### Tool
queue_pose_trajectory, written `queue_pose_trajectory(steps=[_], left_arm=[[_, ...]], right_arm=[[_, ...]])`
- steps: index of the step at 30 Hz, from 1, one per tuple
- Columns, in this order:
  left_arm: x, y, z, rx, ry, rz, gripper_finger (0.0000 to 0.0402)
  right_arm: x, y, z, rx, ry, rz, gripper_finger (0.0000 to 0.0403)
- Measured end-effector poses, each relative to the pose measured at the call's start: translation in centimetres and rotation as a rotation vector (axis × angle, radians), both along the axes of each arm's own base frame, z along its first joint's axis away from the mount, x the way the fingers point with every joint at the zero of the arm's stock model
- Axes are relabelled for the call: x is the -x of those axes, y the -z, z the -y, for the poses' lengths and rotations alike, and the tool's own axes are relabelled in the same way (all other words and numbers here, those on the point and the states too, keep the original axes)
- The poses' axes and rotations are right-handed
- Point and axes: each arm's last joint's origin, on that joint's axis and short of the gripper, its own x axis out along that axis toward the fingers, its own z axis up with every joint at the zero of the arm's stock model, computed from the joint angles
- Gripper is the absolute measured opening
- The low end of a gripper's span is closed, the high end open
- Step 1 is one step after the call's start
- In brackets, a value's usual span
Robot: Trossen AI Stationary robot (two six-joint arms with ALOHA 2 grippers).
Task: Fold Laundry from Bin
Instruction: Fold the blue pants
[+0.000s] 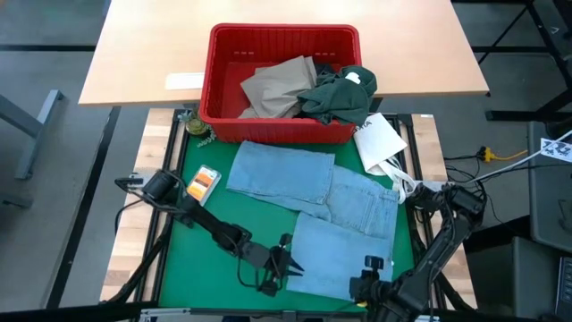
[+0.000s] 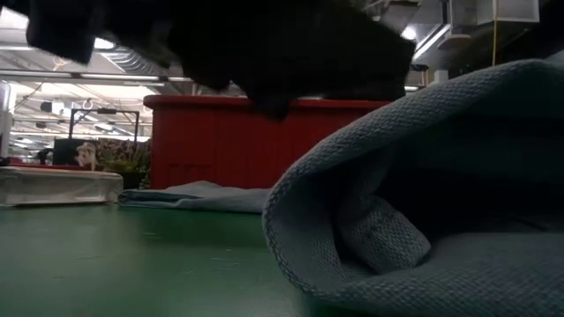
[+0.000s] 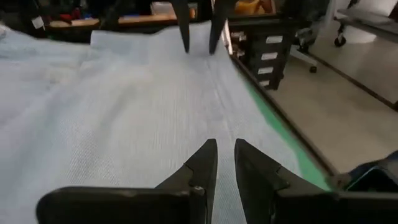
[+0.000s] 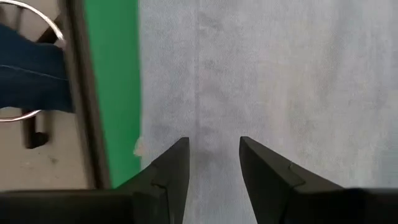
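We see the light blue garment [image 1: 326,210] spread flat on the green mat [image 1: 192,268], its near end under both claws; the left gripper [image 1: 288,262] hovers at that end's left edge with fingers a narrow gap apart, holding nothing; the right gripper [image 1: 371,268] sits over the near hem, fingers moderately parted and empty. Beyond both claws stands the red bin [image 1: 277,130], holding tan trousers [image 1: 281,85] and a dark green garment [image 1: 340,94].
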Motion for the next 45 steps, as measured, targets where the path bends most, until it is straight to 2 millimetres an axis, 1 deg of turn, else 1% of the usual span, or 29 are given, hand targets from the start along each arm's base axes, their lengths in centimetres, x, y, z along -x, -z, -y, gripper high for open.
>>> queue_pose_trajectory(steps=[2, 5, 7, 12, 16, 19, 22, 26, 28, 32, 35, 40, 45], left_arm=[[0.0, 1.1, 0.0, -0.029, 0.006, -0.035, 0.0053], [0.2, 3.1, -0.3, -0.122, 0.026, -0.112, 0.0053], [0.1, 4.1, -0.7, -0.112, 0.007, -0.16, 0.0053], [-0.4, 4.4, -1.4, -0.024, 0.016, -0.199, 0.0053], [-0.4, 4.3, -1.5, -0.007, 0.028, -0.203, 0.0053], [-0.3, 3.9, -1.2, 0.002, 0.034, -0.192, 0.0053], [-0.1, 3.3, -1.1, 0.005, 0.043, -0.192, 0.0053], [0.0, 1.2, -0.8, 0.036, 0.054, -0.132, 0.0053], [0.0, 0.3, -0.7, 0.047, 0.059, -0.107, 0.0053], [-0.1, -0.2, -0.5, 0.072, 0.064, -0.058, 0.0053], [-0.1, -0.4, -0.3, 0.08, 0.08, -0.054, 0.0053], [0.6, -0.3, 0.7, 0.094, 0.117, -0.072, 0.0053], [1.2, 0.8, 1.6, 0.07, 0.138, -0.119, 0.0053]], right_arm=[[0.0, 0.3, 0.0, 0.012, 0.0, -0.004, 0.014], [-0.1, 1.0, 0.0, 0.046, 0.001, -0.01, 0.014], [-0.2, 1.9, -0.2, 0.066, 0.001, -0.031, 0.014], [-0.3, 4.4, -0.8, 0.076, -0.003, -0.123, 0.014], [-0.4, 4.9, -1.0, 0.057, -0.003, -0.168, 0.014], [-0.3, 4.3, -0.9, 0.044, -0.003, -0.175, 0.014], [-0.2, 3.0, -1.0, 0.037, -0.007, -0.176, 0.014], [-0.3, 0.5, -1.2, 0.024, -0.011, -0.151, 0.014], [-0.3, -0.4, -1.2, 0.035, -0.009, -0.164, 0.014], [-0.2, -1.6, -1.3, 0.026, -0.011, -0.205, 0.014], [-0.2, -1.8, -1.4, 0.007, -0.013, -0.217, 0.014], [0.0, -1.7, -1.6, -0.035, -0.016, -0.285, 0.014], [0.4, -1.5, -1.9, -0.032, -0.026, -0.299, 0.014]])
